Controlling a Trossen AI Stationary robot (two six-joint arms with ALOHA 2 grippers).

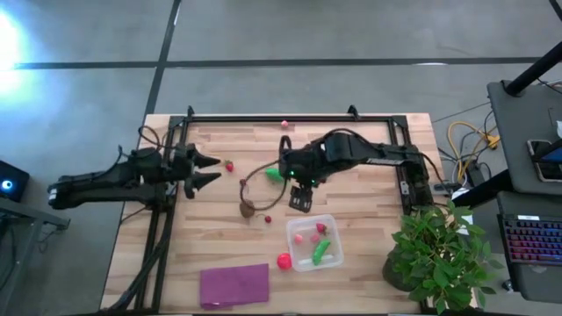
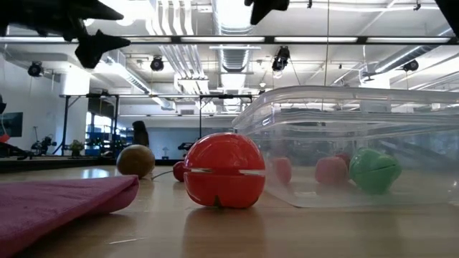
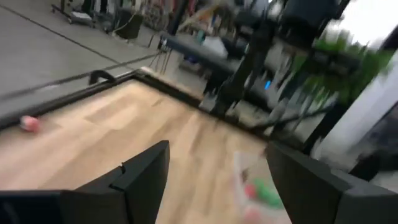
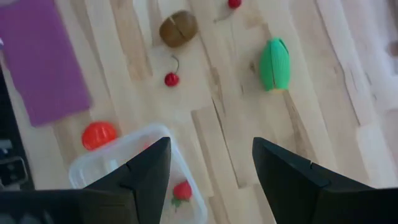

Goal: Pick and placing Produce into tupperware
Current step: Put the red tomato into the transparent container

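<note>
The worktop (image 1: 369,263) was a pale wooden slab with a black frame, set on a grey concrete floor; a potted plant (image 1: 439,254) stood at its near right corner and a purple sheet (image 1: 234,284) lay along the near edge.

The clear container (image 1: 313,242) sat near the near edge, right of centre. It already held one green oblong piece (image 1: 321,252), a strawberry (image 1: 321,228) and two pink pieces (image 1: 300,238). Still outside were the red ball (image 1: 284,260) touching the container's left wall, the brown kiwi-like ball (image 1: 248,209) and a cherry (image 1: 268,219) nearer the middle, the second green oblong piece (image 1: 276,173), a small red berry (image 1: 229,165), and a pink berry (image 1: 284,125) by the far edge.

The right pincer (image 1: 301,199) hung released and empty above the bare boards just beyond the container's far left corner. The left pincer (image 1: 209,170) waited, fingers spread and empty, over the left-centre boards near the small red berry.

Judgement: task partly done, between picks. The green oblong piece lay close to the right pincer. The next move called for aligning the fingers across its narrow width, descending, clenching, then carrying it over the container.
</note>
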